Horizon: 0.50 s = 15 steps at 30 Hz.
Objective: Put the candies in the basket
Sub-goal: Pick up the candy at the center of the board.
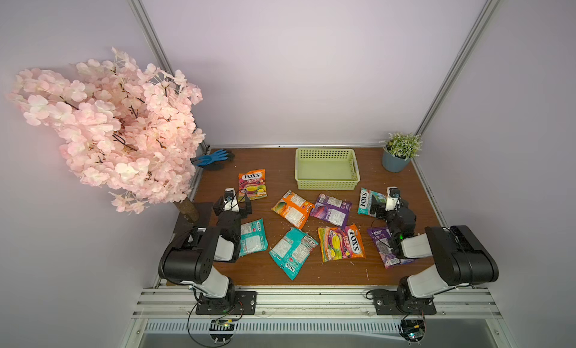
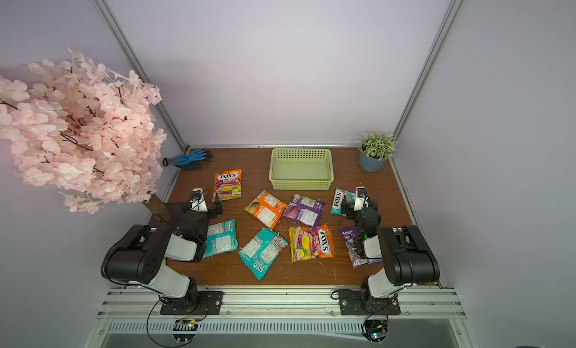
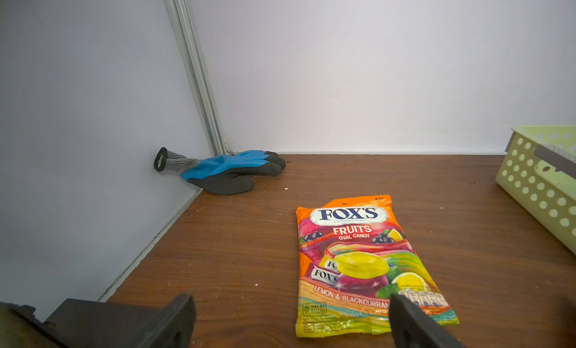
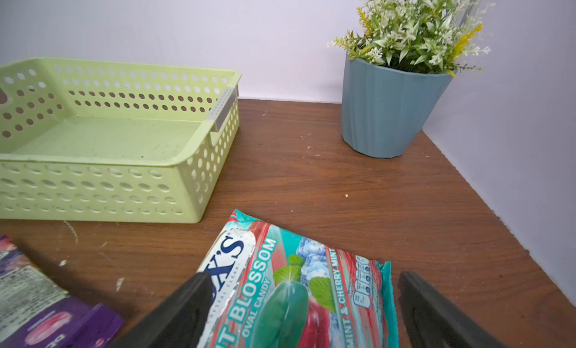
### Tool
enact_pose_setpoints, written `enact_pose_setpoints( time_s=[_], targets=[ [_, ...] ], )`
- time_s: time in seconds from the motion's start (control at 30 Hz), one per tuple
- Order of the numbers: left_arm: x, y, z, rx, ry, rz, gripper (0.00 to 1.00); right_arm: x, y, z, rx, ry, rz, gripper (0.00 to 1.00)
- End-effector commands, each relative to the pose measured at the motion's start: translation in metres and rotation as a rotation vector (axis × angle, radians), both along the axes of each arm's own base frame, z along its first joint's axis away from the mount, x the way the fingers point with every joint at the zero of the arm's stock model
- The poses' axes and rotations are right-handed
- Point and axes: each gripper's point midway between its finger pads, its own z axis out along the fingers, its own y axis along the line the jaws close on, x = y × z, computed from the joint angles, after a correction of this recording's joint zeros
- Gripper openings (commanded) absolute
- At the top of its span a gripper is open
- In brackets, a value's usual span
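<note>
crinkly plastic candies (image 1: 341,242) look light, floppy, slippery; pinch a sealed edge. left gripper (image 3: 291,312) and right gripper (image 4: 305,290) gape wide, empty.

Table (image 4: 311,175): brown wood with streaky grain, dull, dotted with small white crumbs.
Basket (image 4: 93,187): pale green plastic, smooth, a little shiny, full of round holes.
Orange candy bag (image 3: 358,259): thin plastic, crinkly and shiny.
Teal candy bag (image 4: 296,299): shiny plastic too, wrinkled.
Glove (image 3: 224,172): grey knitted cloth cuff; blue and black rubbery skin, dull.
Plant pot (image 4: 386,112): blue-grey, dull, ribbed.
Walls (image 1: 296,66): smooth, not shiny.
Rail (image 1: 311,302) at the bottom of the frame: grooved silver metal.
</note>
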Motion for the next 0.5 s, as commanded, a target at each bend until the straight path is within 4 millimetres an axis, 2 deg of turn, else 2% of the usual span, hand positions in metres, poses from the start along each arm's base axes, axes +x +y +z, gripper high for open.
enact_pose_setpoints(
  time_s=[0.0, 0.4, 0.47],
  targets=[
    [0.002, 0.006, 0.002, -0.004, -0.004, 0.024, 1.00, 0.005, 0.003, 0.017, 0.001, -0.057, 0.015, 1.00],
    [0.002, 0.004, 0.002, 0.000, -0.004, 0.015, 1.00, 0.005, 0.003, 0.017, 0.000, -0.055, 0.016, 1.00],
    [0.003, -0.014, 0.002, 0.029, 0.003, -0.098, 0.99, 0.004, 0.005, 0.017, -0.002, -0.055, 0.029, 1.00]
  ],
)
